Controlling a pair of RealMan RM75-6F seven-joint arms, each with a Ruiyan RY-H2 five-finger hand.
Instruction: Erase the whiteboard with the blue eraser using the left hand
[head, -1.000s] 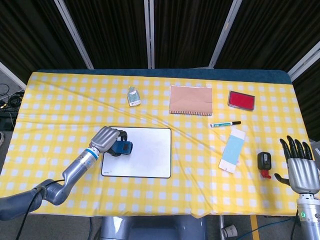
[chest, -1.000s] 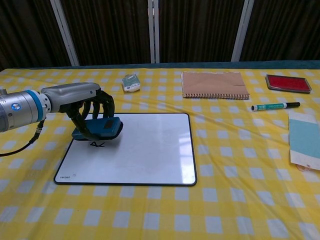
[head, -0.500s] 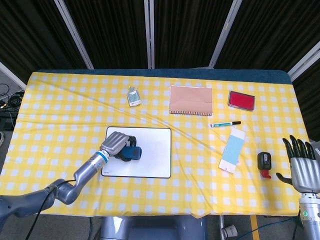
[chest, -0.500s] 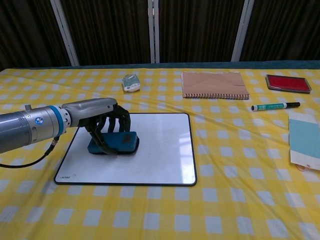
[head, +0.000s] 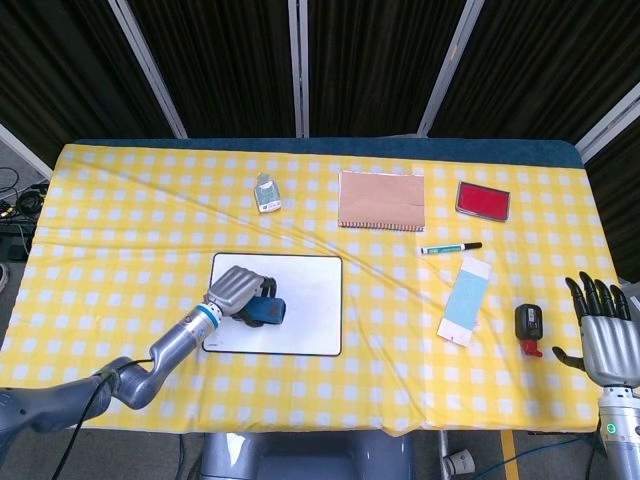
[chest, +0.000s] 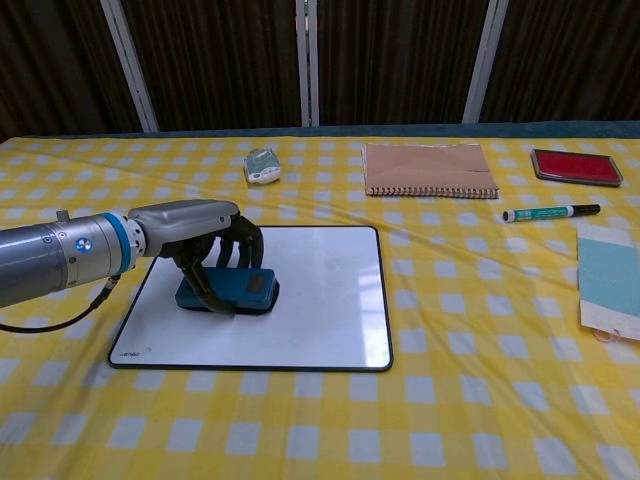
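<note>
The left hand (chest: 205, 238) reaches in low from the side, fingers curled over the blue eraser (chest: 231, 292), gripping it flat on the whiteboard (chest: 310, 310). The right hand (head: 603, 330) rests upright, fingers spread, holding nothing.

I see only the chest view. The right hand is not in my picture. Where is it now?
Observer: The right hand is low at the far right of the head view, fingers spread upward, holding nothing.
Operator: Does something lie near it?
Observer: Yes, a small black device with a red end lies just left of that hand, not touching it.
Operator: Of the blue card I see only a part.
Observer: The whole blue card lies tilted, between the marker and the black device.
</note>
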